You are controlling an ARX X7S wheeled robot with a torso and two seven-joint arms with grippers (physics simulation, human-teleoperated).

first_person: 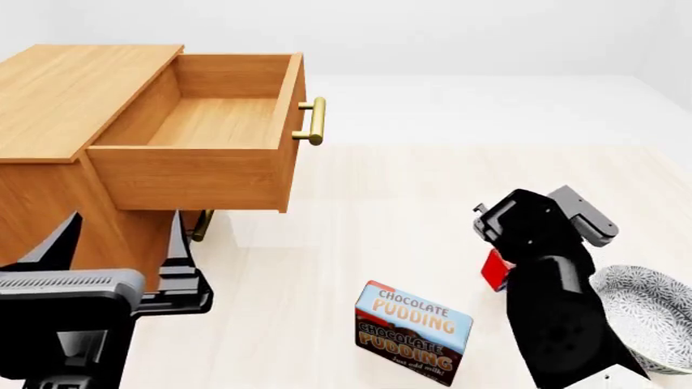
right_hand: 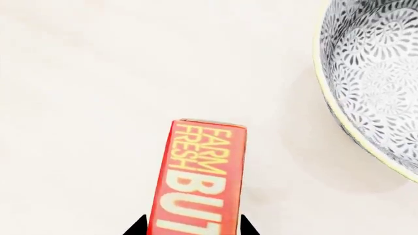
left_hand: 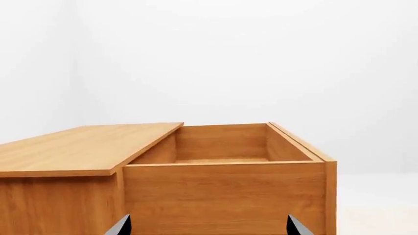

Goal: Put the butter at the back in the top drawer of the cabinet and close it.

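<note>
From my head camera the butter (first_person: 497, 270) is only a red sliver on the pale floor, mostly hidden behind my right arm (first_person: 552, 300); the right wrist camera gives me what that view cannot, a red box with yellow "FARM FRESH" lettering lying flat, its near end sitting between the two dark tips of the right gripper (right_hand: 193, 226); the tips stand just either side of the box, about its width apart, and I cannot tell whether they are pressing on it; the patterned bowl (right_hand: 375, 78) with its pale rim lies near the butter but apart from it.

My left wrist camera looks at the cabinet (left_hand: 72, 147) from low down and shows the top drawer (left_hand: 225, 191) pulled out, its wooden floor bare where I can see it; the left gripper (left_hand: 207, 226) shows only as two dark tips set wide apart in front of the drawer's side panel, holding nothing; the head view alone shows the drawer's brass handle (first_person: 313, 121).

The Chocolate Pudding box (first_person: 413, 331) stands on the floor between my arms, nearer the butter than the cabinet, and touches neither.
</note>
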